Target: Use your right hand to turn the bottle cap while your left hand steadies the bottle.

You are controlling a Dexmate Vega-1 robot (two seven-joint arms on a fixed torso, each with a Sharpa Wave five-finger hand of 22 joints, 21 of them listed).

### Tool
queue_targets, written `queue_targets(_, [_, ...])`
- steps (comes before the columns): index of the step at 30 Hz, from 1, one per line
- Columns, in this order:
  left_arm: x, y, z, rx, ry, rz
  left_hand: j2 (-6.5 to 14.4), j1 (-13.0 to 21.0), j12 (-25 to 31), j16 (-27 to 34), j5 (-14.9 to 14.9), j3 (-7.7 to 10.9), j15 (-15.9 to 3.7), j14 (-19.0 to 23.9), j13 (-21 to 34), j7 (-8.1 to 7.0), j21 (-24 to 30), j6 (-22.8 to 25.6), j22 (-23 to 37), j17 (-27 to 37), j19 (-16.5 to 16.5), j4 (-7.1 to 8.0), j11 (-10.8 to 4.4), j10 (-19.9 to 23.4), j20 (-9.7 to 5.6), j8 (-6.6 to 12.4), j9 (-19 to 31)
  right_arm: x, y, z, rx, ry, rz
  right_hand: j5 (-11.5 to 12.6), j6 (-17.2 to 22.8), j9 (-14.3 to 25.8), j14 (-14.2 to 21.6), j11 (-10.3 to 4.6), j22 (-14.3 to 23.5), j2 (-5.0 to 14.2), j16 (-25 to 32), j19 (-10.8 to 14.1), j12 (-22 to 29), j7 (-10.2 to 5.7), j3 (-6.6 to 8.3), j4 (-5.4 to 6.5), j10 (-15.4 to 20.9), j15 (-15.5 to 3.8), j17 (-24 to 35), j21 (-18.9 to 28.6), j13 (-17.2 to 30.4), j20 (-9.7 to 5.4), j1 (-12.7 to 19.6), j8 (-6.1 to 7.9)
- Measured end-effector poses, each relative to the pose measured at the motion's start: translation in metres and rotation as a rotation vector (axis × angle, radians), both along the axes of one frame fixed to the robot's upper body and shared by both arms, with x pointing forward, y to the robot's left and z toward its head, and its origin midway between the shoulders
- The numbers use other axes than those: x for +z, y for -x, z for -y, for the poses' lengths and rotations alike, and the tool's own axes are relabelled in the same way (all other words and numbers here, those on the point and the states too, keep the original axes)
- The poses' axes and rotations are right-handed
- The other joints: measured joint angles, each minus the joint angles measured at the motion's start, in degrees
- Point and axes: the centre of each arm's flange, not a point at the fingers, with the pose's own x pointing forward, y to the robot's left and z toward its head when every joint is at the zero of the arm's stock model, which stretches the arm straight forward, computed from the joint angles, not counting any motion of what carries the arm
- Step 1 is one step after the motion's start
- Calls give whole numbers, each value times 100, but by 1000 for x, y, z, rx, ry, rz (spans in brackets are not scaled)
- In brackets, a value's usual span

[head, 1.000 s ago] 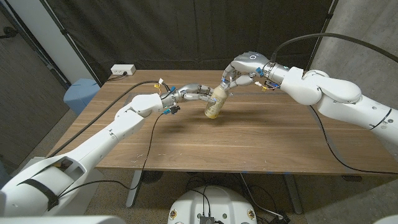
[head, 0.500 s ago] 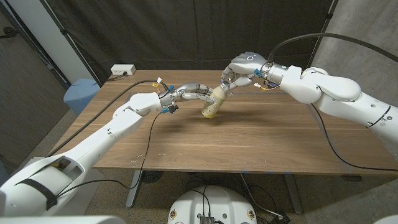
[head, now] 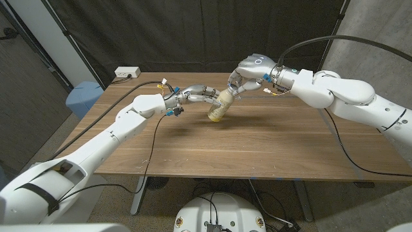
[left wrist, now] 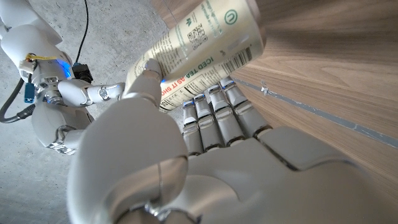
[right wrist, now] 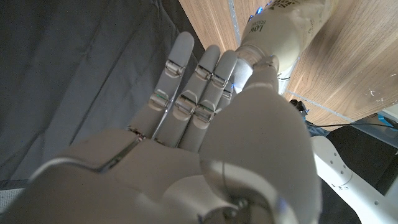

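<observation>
A beige iced-tea bottle (head: 218, 108) leans with its neck toward the right, its base at or just above the wooden table (head: 257, 142). My left hand (head: 196, 95) grips its body from the left; the label (left wrist: 205, 46) shows beyond my left hand's fingers (left wrist: 211, 118). My right hand (head: 248, 72) comes from the right and holds the cap end (head: 230, 91) with its fingertips. In the right wrist view my right hand (right wrist: 205, 124) has its thumb and fingers around the pale cap (right wrist: 241, 73), with the bottle (right wrist: 286, 28) beyond. My right hand (left wrist: 93, 93) also shows in the left wrist view.
A white power strip (head: 127, 73) lies at the table's far left corner. A blue bin (head: 82, 98) stands on the floor beside that corner. A dark curtain hangs behind the table. Bare wood stretches in front of the bottle.
The bottle has tipped a little further and shifted slightly left with both hands still on it. The arms have hardly moved.
</observation>
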Motion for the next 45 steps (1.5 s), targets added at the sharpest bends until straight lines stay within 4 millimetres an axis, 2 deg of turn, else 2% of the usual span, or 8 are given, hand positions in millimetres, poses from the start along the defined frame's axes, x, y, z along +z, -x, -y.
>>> queue_targets(29, [8, -11, 0, -153, -16, -142, -24, 21, 0, 4, 7, 25, 21, 21, 4, 30, 21, 31, -5, 4, 12, -25, 9, -9, 13, 16, 9, -12, 15, -3, 173, 205, 334, 44, -2, -2, -19, 61, -17, 252, 79, -161, -97, -3, -192, 198, -62, 8, 103, 442, 79, 60, 443, -72])
queue_targets(32, [8, -11, 1, -155, -13, -142, -23, 21, 0, 4, 7, 25, 21, 20, 4, 30, 27, 31, 3, 4, 12, -25, 10, -10, 13, 17, 9, -11, 13, -2, 154, 207, 335, -80, -246, 5, -60, 221, -66, 391, -18, -158, -246, -247, -295, 302, -223, 45, -36, 458, 79, 60, 530, -122])
queue_targets(34, [8, -11, 3, -163, -19, -146, -24, 20, 0, 4, 5, 25, 20, 20, 4, 32, 33, 29, 4, 4, 13, -25, 18, -18, 14, 16, 4, -10, 11, -2, 138, 207, 331, -161, -425, 415, 46, 390, -95, 606, -30, 6, -298, -616, -202, 634, -395, 41, -101, 372, 79, 37, 300, -141])
queue_targets(38, [7, -11, 3, -162, -18, -148, -23, 20, 0, 4, 4, 25, 1, 41, 3, 42, 33, 18, 0, 4, 12, -25, 26, -25, 13, 13, 1, -11, 19, -6, 115, 213, 312, -110, -1488, 183, 107, 590, -97, 403, -95, 534, -299, -727, -579, 635, -865, 99, -149, -207, 78, -95, -396, -161])
queue_targets(39, [7, -11, 3, -162, -19, -149, -23, 19, 0, 4, 3, 25, 1, 41, 2, 45, 33, 16, 0, 4, 12, -25, 30, -29, 13, 12, 0, -11, 19, -6, 106, 208, 304, -87, -1712, 148, 155, 561, -93, 354, -96, 659, -298, -724, -634, 616, -1087, 97, -149, -378, 68, -138, -491, -161])
queue_targets(40, [7, -11, 3, -162, -19, -149, -22, 18, 0, 5, 1, 24, -17, 60, 1, 52, 33, 8, 0, 5, 12, -24, 30, -29, 13, 5, -1, -11, 19, -6, 104, 206, 301, -85, -1913, 124, 309, 359, -87, 338, -113, 768, -311, -720, -671, 586, -1565, -62, -150, -529, -564, -173, -593, -161])
queue_targets(41, [6, -11, 3, -162, -19, -150, -22, 18, 0, 5, 1, 24, -18, 61, 1, 52, 33, 8, 0, 5, 12, -24, 30, -29, 13, 5, -1, -10, 19, -5, 98, 201, 295, -84, -2112, 110, 326, 374, -81, 289, -117, 867, -301, -719, -699, 558, -1590, -69, -161, -651, -815, -208, -654, -161])
queue_targets(45, [4, -12, 4, -160, -21, -153, -22, 18, 0, 5, 1, 24, -20, 61, 0, 52, 33, 7, 0, 4, 12, -24, 30, -29, 12, 2, 0, -9, 20, -3, 72, 162, 265, -83, -2538, 78, 389, 56, -80, 190, -117, 1051, -282, -711, -816, 611, -2222, -60, -176, -859, -928, -315, -913, -161])
